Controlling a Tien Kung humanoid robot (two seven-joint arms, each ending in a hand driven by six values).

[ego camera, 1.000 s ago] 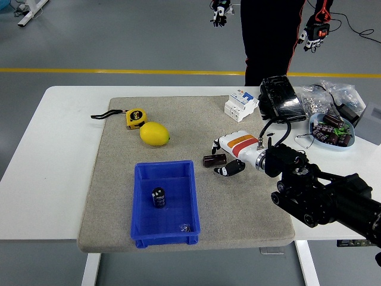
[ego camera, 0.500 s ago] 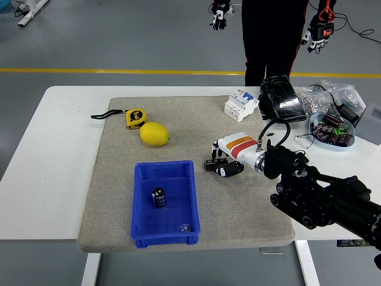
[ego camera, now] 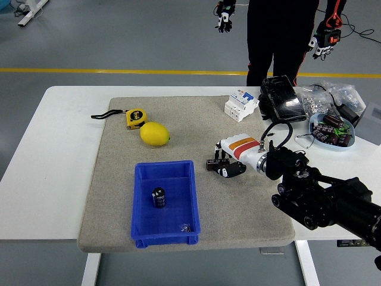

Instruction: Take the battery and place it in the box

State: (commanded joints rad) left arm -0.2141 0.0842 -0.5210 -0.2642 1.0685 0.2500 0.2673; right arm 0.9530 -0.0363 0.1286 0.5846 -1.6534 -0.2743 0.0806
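Right hand (ego camera: 227, 165) is down on the grey mat (ego camera: 190, 119), reaching in from the right, its fingers (ego camera: 219, 161) curled over a dark battery (ego camera: 212, 162) that lies on the mat just right of the blue box (ego camera: 143, 196) — the fingers wrap it from above, and whether it is lifted clear of the mat I cannot tell. Inside the box sits another battery (ego camera: 158, 197), upright near the middle, with a small clear bit (ego camera: 186, 227) in the near right corner. Left arm is nowhere in the shot.

Farther back on the mat: a lemon (ego camera: 155, 133), and just beside it a yellow tape measure (ego camera: 136, 118) with its black strap trailing left. A white breaker block (ego camera: 241, 105) stands near the mat's far right edge, a black device (ego camera: 281, 98) beside it. On the white desk (ego camera: 53, 155) at the right, a bowl (ego camera: 331, 130) holds more dark cylinders. A person (ego camera: 280, 36) stands at the far side, gloved hands hanging free, well apart from the desk
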